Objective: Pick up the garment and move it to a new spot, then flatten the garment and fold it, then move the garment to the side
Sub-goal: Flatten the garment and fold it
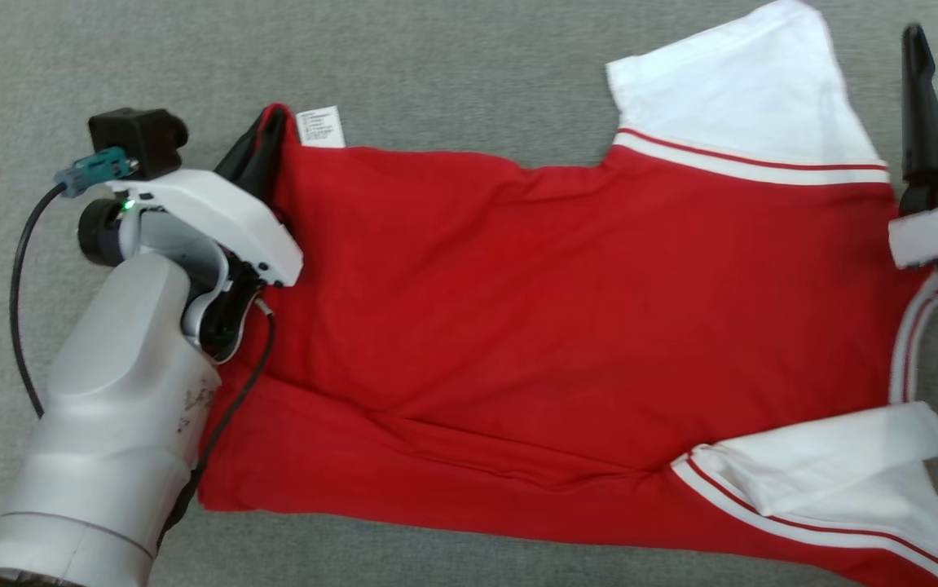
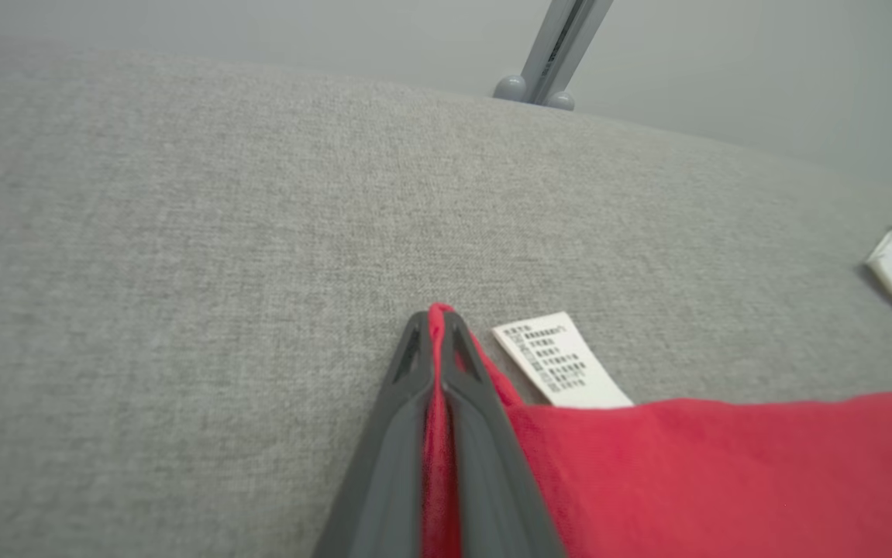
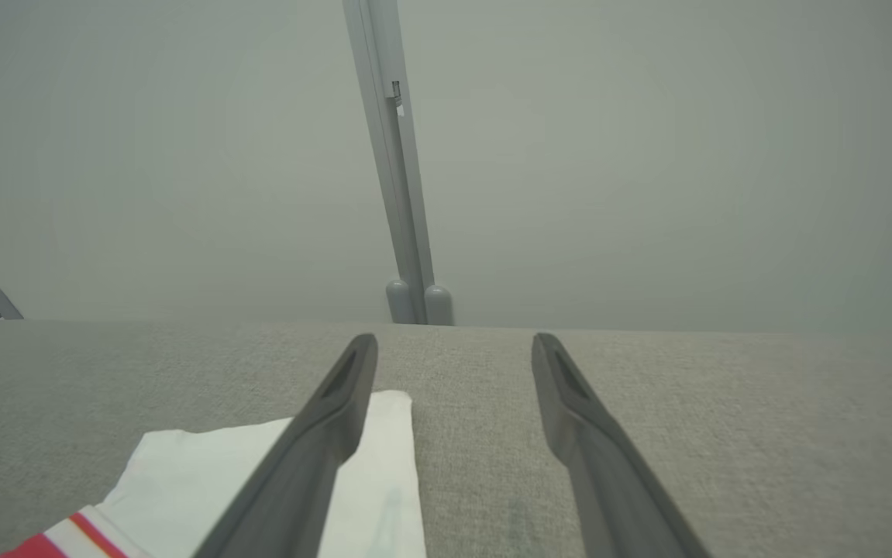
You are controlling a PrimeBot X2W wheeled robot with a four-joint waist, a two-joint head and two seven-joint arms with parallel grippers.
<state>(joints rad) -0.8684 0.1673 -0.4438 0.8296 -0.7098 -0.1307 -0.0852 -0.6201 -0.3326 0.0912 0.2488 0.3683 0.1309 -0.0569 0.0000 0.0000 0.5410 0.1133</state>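
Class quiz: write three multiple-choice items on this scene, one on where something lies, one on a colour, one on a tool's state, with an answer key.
1. The white care label lies: A beside the left tool's tips; B on a sleeve; C at the collar.
2. The garment's sleeves are mainly: A red; B white; C grey.
3. The left tool is: A open above the cloth; B shut on the garment; C shut on nothing.
Key: 1 A, the label sticks out of the red edge right next to the tips; 2 B, white sleeves with red stripes join a red body; 3 B, red cloth is pinched between its closed tips.
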